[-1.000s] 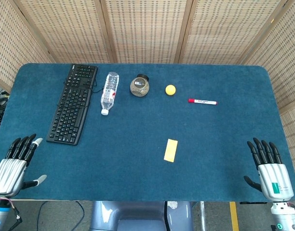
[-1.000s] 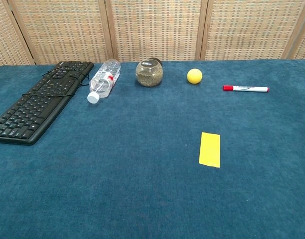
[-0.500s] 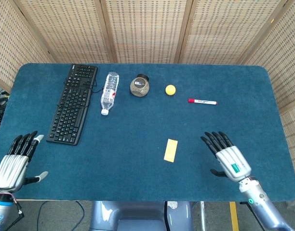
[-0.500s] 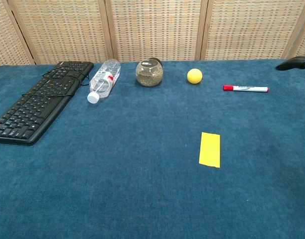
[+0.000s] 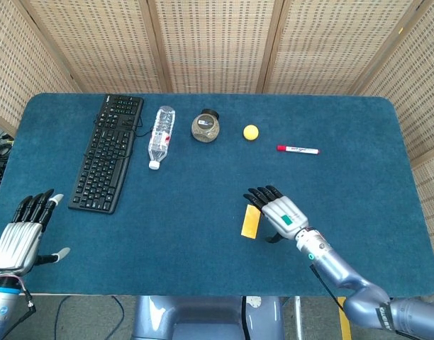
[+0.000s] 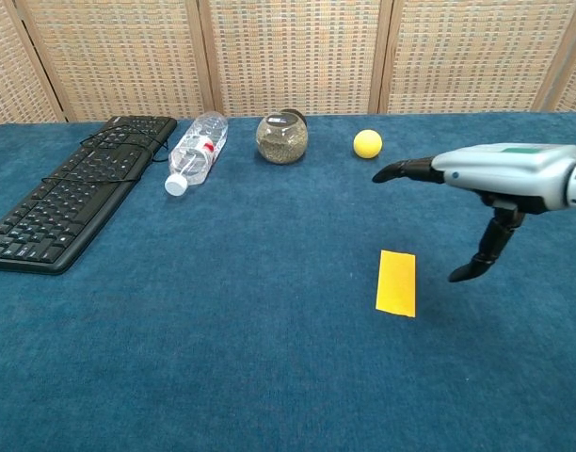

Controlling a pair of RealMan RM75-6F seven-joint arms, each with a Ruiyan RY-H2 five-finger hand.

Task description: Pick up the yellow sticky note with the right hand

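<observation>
Head view: the yellow sticky note [image 5: 251, 222] is lying flat on the blue surface [image 5: 203, 184], a little toward the front edge and right of the middle. The right hand [image 5: 279, 213] is hovering just beside its right side, fingers [image 5: 259, 194] spread and empty, their tips reaching over the note's far right corner. The arm is stretching in from the front right corner. The left hand [image 5: 20, 236] is resting open near the front left corner, fingers apart, holding nothing. Along the back are lying a keyboard [image 5: 107, 151], a bottle [image 5: 160, 136], a jar [image 5: 205, 126], a yellow ball [image 5: 251, 132] and a marker [image 5: 298, 149], all well apart from the note.

Chest view: the right hand [image 6: 486, 184] is hanging palm down above the surface, clear of the note [image 6: 396, 282], with its fingers [image 6: 406, 169] pointing left and its thumb drooping toward the surface just right of the note. The left hand is not showing here.

The step in hand looks like the final approach. A flat sheet gives nothing to wrap around, so it would go best to lower the hand slowly, press a fingertip on one long edge, slide the thumb under or against the opposite edge, and pinch lightly so that the paper bows up rather than skidding across the cloth.
</observation>
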